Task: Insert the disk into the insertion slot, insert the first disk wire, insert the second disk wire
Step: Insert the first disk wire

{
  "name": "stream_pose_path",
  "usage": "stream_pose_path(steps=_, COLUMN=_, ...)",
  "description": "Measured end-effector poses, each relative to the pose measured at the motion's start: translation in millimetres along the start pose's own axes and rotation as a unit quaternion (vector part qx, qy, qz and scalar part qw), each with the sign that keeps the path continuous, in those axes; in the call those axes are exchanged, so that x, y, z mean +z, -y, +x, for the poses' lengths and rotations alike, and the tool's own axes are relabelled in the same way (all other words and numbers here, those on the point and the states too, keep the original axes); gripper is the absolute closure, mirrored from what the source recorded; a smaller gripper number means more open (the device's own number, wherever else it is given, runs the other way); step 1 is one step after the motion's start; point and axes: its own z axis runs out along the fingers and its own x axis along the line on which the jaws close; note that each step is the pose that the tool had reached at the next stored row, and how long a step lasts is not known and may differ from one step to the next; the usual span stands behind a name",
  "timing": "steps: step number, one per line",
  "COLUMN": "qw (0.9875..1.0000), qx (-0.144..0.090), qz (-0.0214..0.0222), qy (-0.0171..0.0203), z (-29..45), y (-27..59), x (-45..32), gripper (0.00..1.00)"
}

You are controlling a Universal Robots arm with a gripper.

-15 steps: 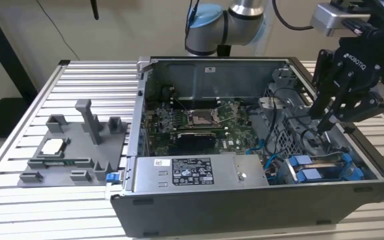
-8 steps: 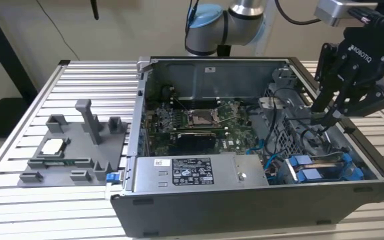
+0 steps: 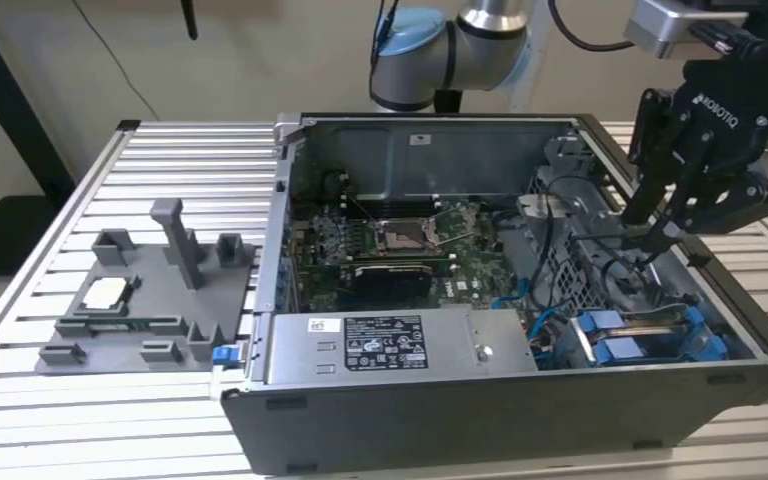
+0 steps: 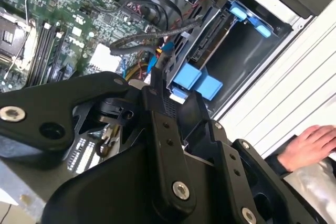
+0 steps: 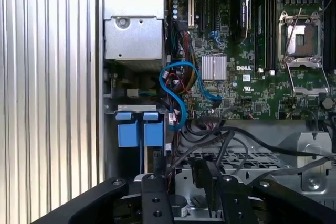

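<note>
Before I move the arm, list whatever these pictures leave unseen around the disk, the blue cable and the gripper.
Disk: first wrist view, its blue carrier tabs show at the insertion slot; the bay's metal hides the drive body, so its depth is unknown.
Blue cable: same view, lower end lost among black wires.
Gripper: exterior view, cables crowd its lower end; contact unclear.
Person's hand: second wrist view, cut off by the edge.

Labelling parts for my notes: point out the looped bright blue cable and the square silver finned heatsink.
Looped bright blue cable (image 5: pixel 161 78): first wrist view, on the loop's curve.
Square silver finned heatsink (image 5: pixel 213 68): first wrist view, centre of fins.
</note>
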Motion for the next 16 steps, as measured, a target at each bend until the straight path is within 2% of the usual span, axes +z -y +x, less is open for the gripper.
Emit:
stream_pose_path(steps=9, qw=0.9998, qx=-0.002, qz=0.0181, qy=0.001, z=-5.7, y=0.1, x=10.4, gripper=0.59)
stream_pose_path(steps=12, qw=0.9997, qx=-0.002, qz=0.0229, qy=0.0015, z=-5.8, y=-3.7, x=12.7, gripper=0.59)
stream_pose_path(steps=16, qw=0.9995, qx=-0.002, qz=0.0312, qy=0.0041, z=-5.8, y=-5.7, x=16.4, gripper=0.59)
